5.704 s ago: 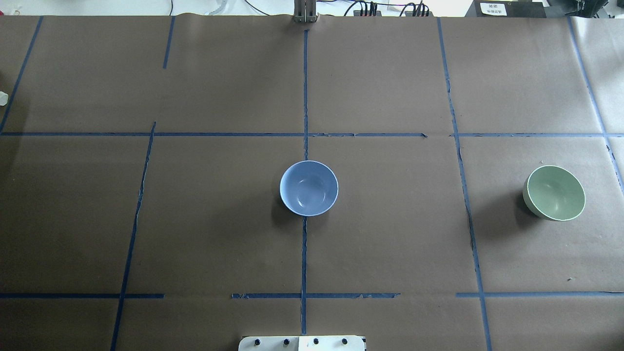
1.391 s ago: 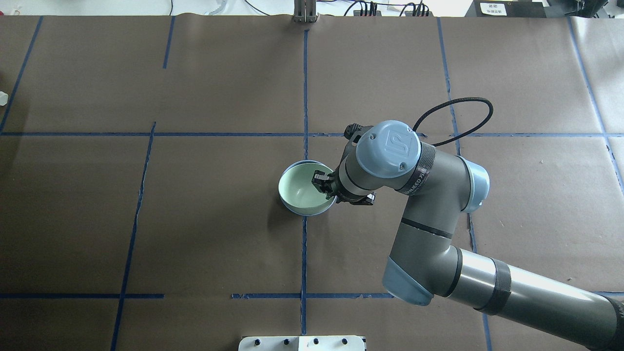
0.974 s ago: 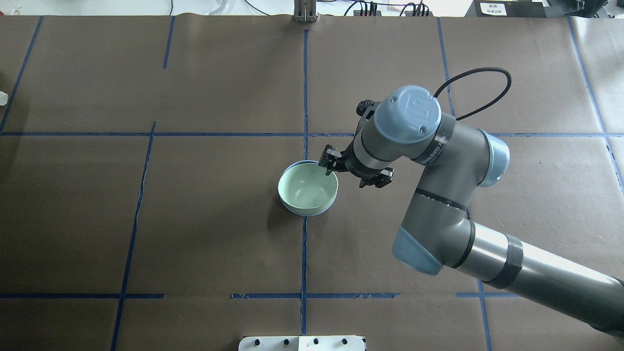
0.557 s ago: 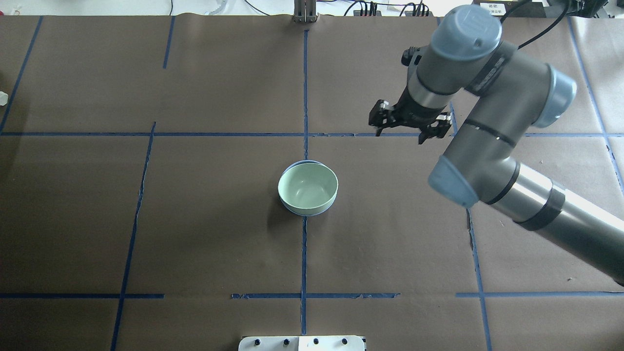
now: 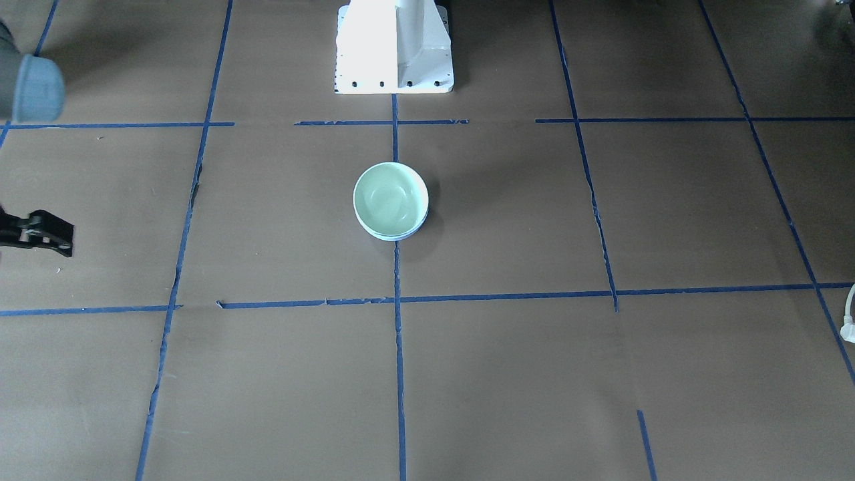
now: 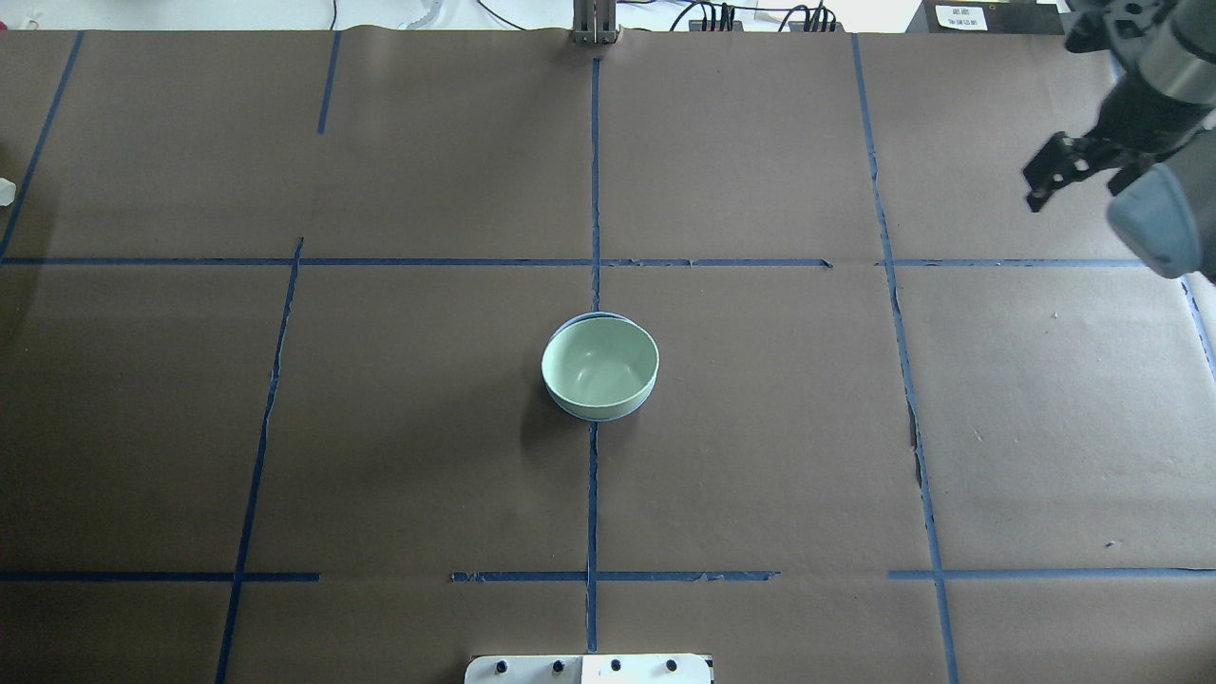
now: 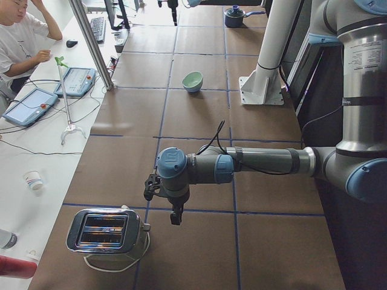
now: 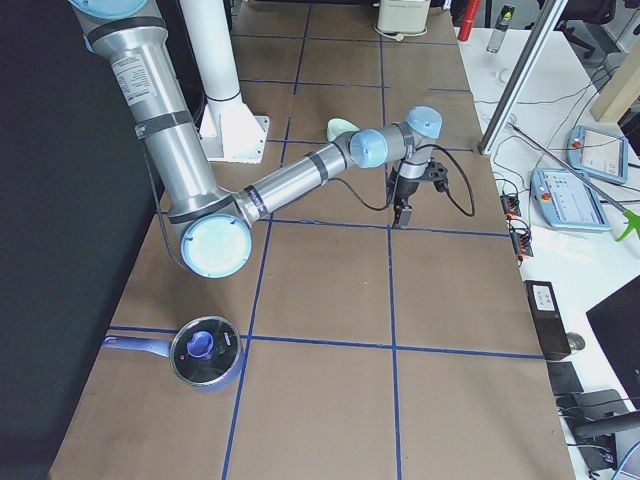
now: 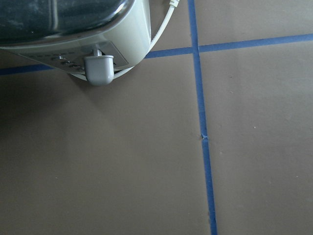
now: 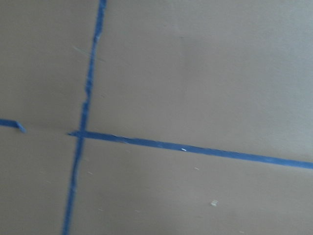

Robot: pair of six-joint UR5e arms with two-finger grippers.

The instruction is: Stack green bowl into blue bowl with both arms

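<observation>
The green bowl (image 6: 598,364) sits nested inside the blue bowl (image 6: 600,415) at the middle of the table; only a thin blue rim shows around it. The stack also shows in the front view, green bowl (image 5: 391,196) in blue bowl (image 5: 394,236). My right gripper (image 6: 1083,190) is open and empty, high over the table's far right, well away from the bowls; one finger (image 5: 41,230) shows at the front view's left edge. My left gripper (image 7: 172,211) hangs far off by a toaster; I cannot tell whether it is open or shut.
A chrome toaster (image 7: 109,232) stands beside the left gripper and fills the top of the left wrist view (image 9: 73,29). The white pedestal base (image 5: 394,47) stands behind the bowls. A blue pot (image 8: 205,350) sits at the table's right end. Blue tape lines cross the brown paper.
The green bowl, alone at the right earlier, now lies in the blue bowl. My right gripper has let go of it, risen and pulled away to the far right.
</observation>
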